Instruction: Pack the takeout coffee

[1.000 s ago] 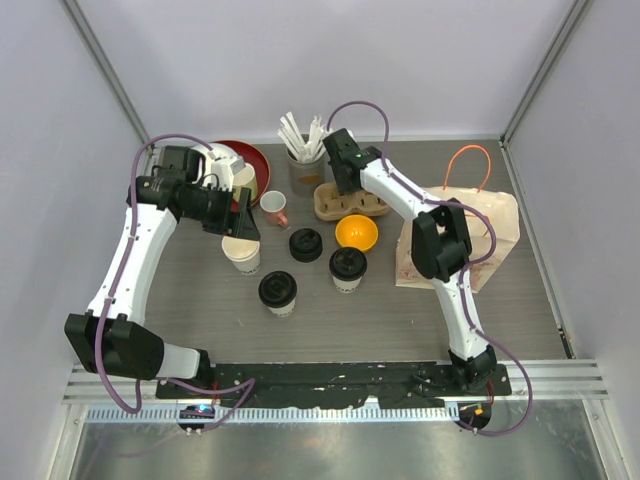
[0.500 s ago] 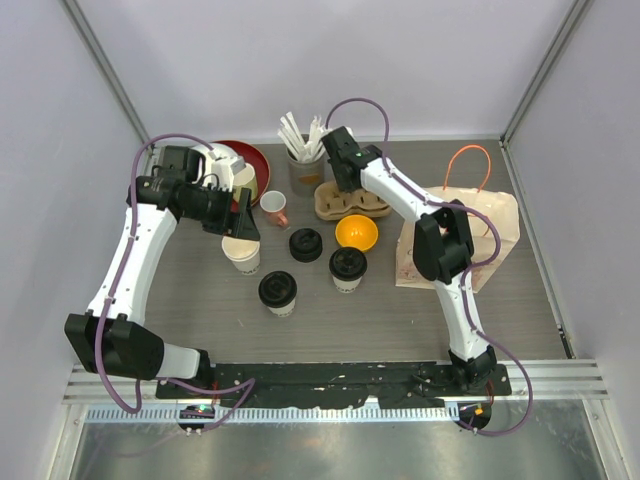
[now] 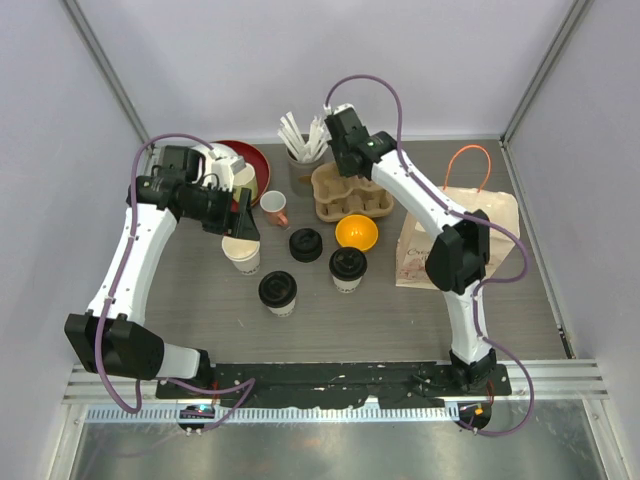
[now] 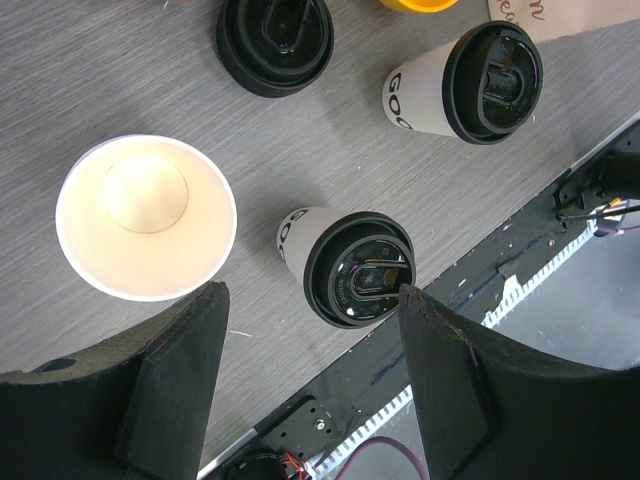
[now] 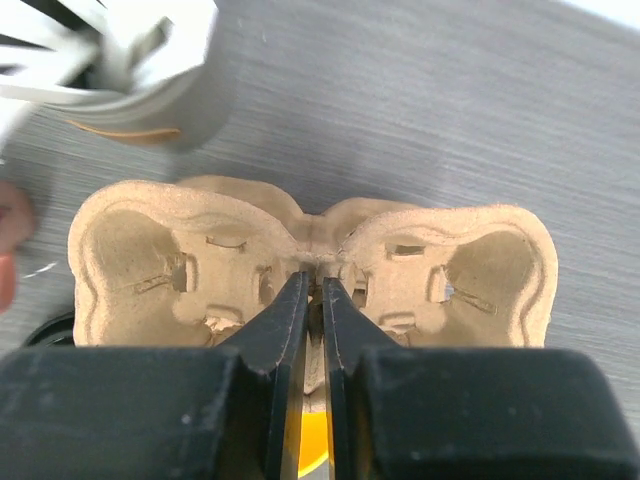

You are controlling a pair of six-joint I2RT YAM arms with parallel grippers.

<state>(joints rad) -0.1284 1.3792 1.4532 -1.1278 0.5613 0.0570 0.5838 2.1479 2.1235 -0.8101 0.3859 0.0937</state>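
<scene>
R fingers [image 5: 287,318] are pinched narrow on the centre ridge of the pulp cup carrier [image 3: 340,196], one finger each side. Vs a sec ago the carrier has come up off a second one, which stays on the tabletop [image 3: 200,300], and tipped toward the top cam. The R arm has risen almost straight up, by the utensil pot [image 3: 305,170]. So the carrier looks lifted, not just gripped. Both sockets seen in the wrist view are empty.

L fingers [image 4: 178,365] are spread wide w/ nothing held, over the lidless paper cup [image 4: 146,218] at left. L arm hasn't shifted.

The takeout coffee is two lidded cups, upright on the tabletop around centre. The near cup [image 3: 278,291] is closest to the bases. The right cup [image 3: 347,268] stands just near of the orange bowl [image 3: 356,232]. Neither has moved. A loose black lid [image 3: 305,244] lies between them and the carrier.

My read: packing has barely begun. The carrier prob. has to be set down close to the cups, or in the paper bag [image 3: 462,235] at right, before any cup goes in.
</scene>
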